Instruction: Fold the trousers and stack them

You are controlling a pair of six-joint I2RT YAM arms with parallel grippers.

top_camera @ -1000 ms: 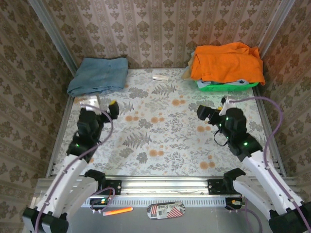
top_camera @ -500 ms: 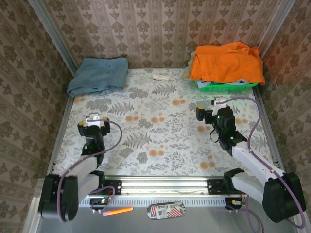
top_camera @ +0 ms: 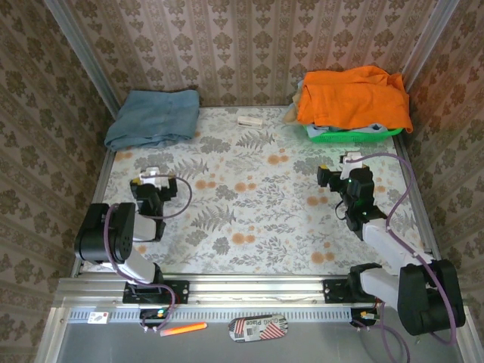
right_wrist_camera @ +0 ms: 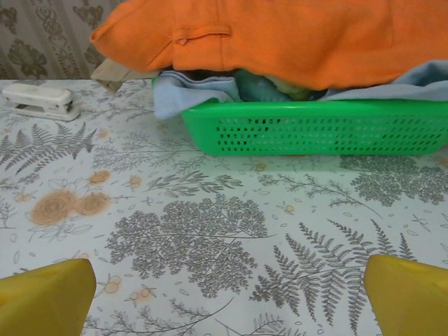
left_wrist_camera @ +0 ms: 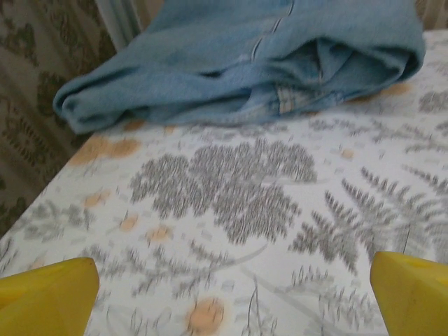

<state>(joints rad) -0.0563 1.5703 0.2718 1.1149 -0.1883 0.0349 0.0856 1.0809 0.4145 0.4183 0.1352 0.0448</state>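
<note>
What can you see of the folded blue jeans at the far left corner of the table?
The jeans are faded mid-blue denim, folded into a flat, roughly rectangular bundle of several layers. They lie at the far left corner of the floral table, their outer edge reaching the metal side rail. From the left wrist, a stitched seam crosses the top layer and the near side gapes, showing paler inner folds. Nothing lies on them; the open left gripper is apart from them.

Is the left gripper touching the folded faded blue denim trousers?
Apart. The left wrist view shows bare floral tabletop between the open left gripper and the folded faded blue denim trousers.
</note>
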